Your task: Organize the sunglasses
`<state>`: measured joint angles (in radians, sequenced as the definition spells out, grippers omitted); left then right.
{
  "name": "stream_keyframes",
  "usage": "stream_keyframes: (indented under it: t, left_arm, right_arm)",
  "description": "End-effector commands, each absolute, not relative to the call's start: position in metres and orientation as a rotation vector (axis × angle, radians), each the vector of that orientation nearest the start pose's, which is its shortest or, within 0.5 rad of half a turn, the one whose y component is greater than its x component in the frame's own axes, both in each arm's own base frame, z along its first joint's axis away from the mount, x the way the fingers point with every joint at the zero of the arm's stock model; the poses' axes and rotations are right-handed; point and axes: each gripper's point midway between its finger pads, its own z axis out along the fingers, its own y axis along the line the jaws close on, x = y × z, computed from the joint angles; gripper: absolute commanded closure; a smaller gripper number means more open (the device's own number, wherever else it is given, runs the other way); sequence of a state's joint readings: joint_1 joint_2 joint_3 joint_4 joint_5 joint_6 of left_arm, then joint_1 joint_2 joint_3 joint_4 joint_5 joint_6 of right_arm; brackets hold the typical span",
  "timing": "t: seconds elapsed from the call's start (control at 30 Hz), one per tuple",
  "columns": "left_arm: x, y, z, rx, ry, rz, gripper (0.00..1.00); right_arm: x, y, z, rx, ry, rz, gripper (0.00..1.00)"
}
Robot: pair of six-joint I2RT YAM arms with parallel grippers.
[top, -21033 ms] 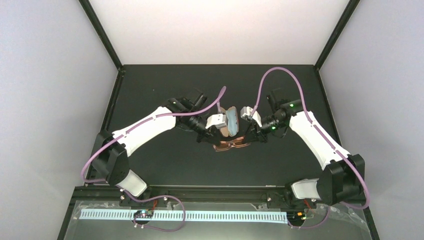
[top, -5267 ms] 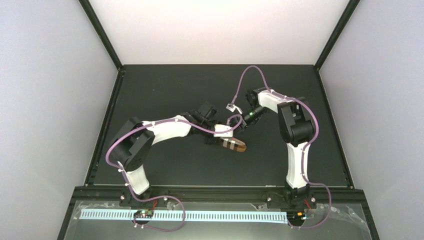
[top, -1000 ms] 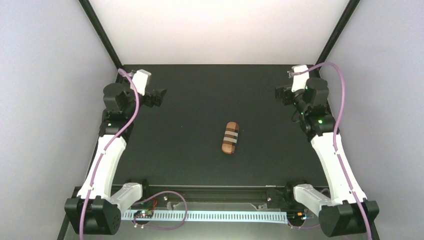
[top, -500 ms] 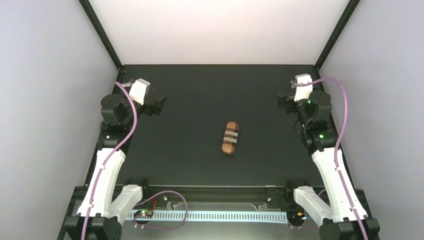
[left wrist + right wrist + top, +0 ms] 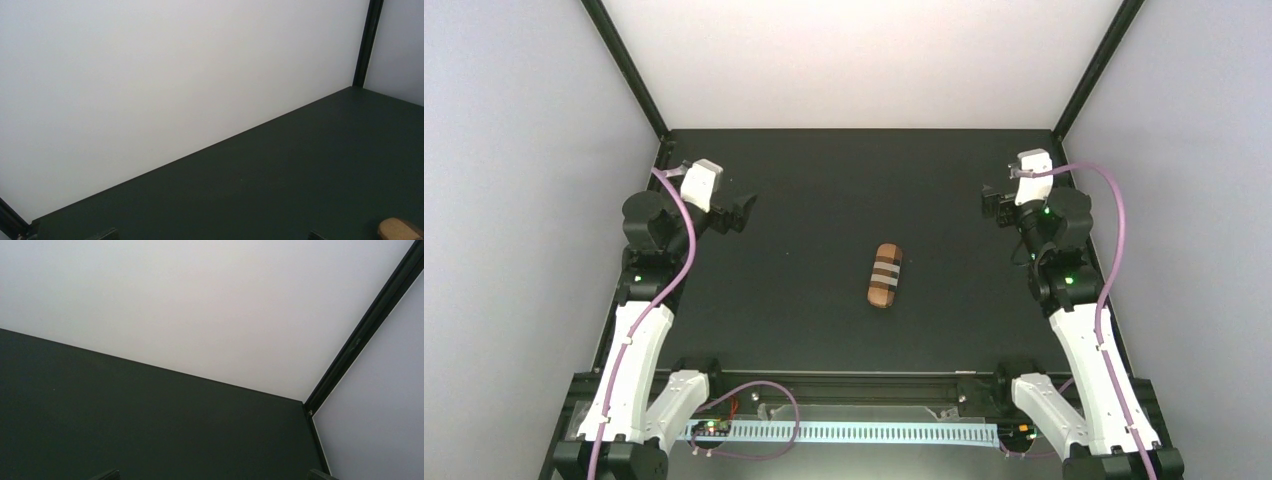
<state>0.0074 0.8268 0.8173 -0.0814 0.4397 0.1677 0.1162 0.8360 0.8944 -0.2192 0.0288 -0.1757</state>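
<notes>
No sunglasses show in any view. A closed oblong brown case (image 5: 885,275) with pale stripes lies alone in the middle of the black table; one rounded end of the case (image 5: 397,231) peeks into the left wrist view at the bottom right. My left gripper (image 5: 742,212) hangs raised at the far left, open, well away from the case. My right gripper (image 5: 994,204) hangs raised at the far right, also open. In each wrist view only the fingertips (image 5: 102,234) (image 5: 106,474) show at the bottom edge, wide apart, with nothing between them.
White walls close the table (image 5: 804,180) in on three sides, with black corner posts (image 5: 629,70) (image 5: 365,330) at the back. Both arms stand folded upright along the left and right edges. A metal rail (image 5: 844,385) runs along the near edge.
Both arms have drawn back a little toward the near side, the grippers staying open. The case has not moved.
</notes>
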Motion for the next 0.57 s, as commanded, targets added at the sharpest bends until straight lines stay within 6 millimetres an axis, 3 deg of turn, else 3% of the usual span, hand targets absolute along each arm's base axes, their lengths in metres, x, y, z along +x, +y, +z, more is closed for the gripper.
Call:
stream_keyframes:
  t: [0.0,0.53]
  left_arm:
    - [0.3153,-0.0729,0.3486,0.473,1.592,-0.251,0.01]
    - [0.3205,-0.0733,0.3387,0.474,1.618,-0.260,0.01]
  right_arm:
    - [0.3269,0.0268,0.3453,-0.216,1.699,-0.106,0.00]
    - [0.3287,0.0287,0.3420,-0.225,1.709,-0.097,0.00]
